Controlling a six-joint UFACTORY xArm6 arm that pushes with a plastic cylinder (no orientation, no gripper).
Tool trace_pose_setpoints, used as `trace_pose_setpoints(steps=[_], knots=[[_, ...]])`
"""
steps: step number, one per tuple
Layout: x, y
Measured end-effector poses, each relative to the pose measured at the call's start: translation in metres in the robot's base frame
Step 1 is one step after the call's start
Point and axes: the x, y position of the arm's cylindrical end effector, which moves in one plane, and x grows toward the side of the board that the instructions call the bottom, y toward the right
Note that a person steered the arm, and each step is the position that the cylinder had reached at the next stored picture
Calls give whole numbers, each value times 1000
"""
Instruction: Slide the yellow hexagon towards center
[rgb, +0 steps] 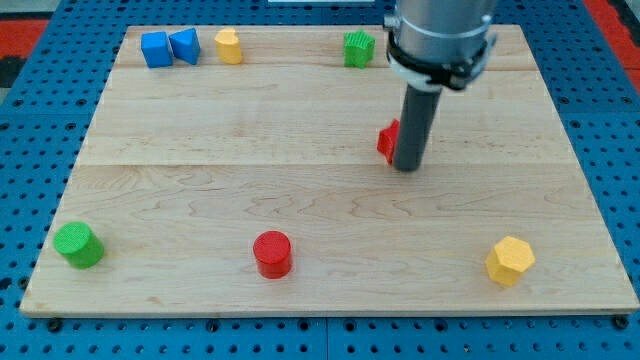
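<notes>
With no jaws on the rod, my tip (407, 168) should be brought behind the yellow hexagon (510, 260) and pushed toward centre, clear of the red block (386, 141).

Readable text: none | labels, brands, numbers, signs: none on pale wooden board (200, 190) | none on coloured plastic blocks | none on dark rod or grey arm housing (440, 25) | none on blue perforated surround (30, 150)

Small yellow hexagonal block (510, 261), matte plastic-looking, flat face up. Lying on the wooden counter (200, 200) near its bottom right corner, just inside the bottom edge.
</notes>
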Motion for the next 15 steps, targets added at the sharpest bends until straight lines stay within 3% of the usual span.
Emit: trace_pose_setpoints(steps=[2,3,4,5,6,7,11,13,14,15], knots=[[-109,-26],[-128,-26],[-96,21],[-7,123],[97,163],[161,139],[114,-51],[53,-185],[67,-217],[54,-256]])
